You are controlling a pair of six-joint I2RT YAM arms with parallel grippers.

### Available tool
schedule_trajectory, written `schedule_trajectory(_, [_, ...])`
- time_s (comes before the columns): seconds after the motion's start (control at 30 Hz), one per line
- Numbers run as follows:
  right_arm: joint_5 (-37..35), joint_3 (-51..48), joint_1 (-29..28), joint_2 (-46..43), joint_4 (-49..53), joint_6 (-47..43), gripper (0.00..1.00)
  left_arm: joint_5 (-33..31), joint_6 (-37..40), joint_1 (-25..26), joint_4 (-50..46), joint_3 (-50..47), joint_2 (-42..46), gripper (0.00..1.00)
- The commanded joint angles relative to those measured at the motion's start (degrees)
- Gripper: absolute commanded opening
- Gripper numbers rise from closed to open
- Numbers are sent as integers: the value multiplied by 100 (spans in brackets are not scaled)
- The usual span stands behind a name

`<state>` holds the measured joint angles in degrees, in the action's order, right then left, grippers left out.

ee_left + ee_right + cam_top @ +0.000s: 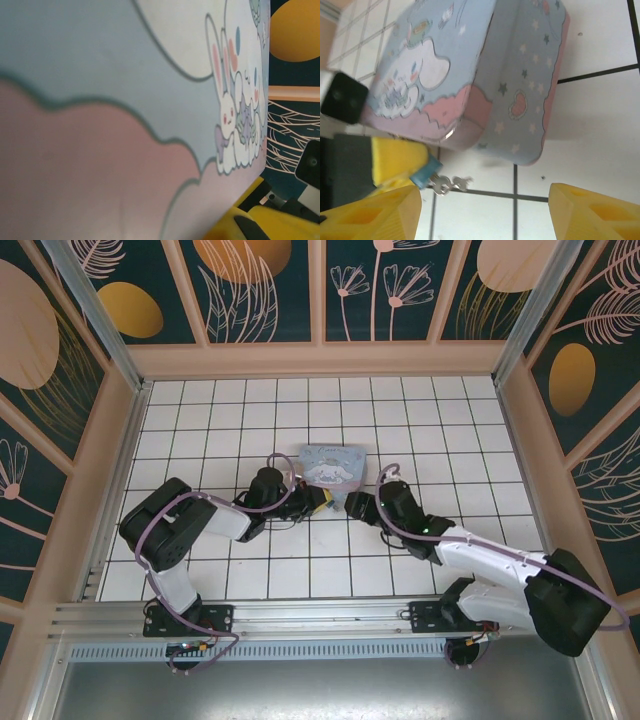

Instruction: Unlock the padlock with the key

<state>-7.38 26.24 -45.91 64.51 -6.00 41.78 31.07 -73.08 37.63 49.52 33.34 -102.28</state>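
Yellow fingers of my left gripper (320, 502) clamp the blue padlock (426, 172) beside the tin box (470, 75), the silvery key (451, 184) touching its end, while my right gripper (484, 195) hangs open above the tiles (600, 140).

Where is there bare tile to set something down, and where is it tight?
Free: the far rows behind the tin box, the outermost columns on both sides, and the near middle rows by the rail. Crowded: in front of the tin box, where the left gripper, shut on the padlock, faces the open right gripper.
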Motion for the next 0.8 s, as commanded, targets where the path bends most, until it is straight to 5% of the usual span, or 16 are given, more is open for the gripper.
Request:
schedule_trajectory(0.0, [-782, 241, -357, 122, 219, -539, 68, 103, 125, 8, -109, 152, 6, 0])
schedule_trajectory(0.4, [-2632, 666, -1806, 1149, 235, -1347, 52, 148, 182, 3, -401, 304, 55, 0])
schedule_trajectory(0.77, [-3410, 1100, -1990, 2366, 473, -1226, 48, 144, 212, 6, -469, 304, 129, 0])
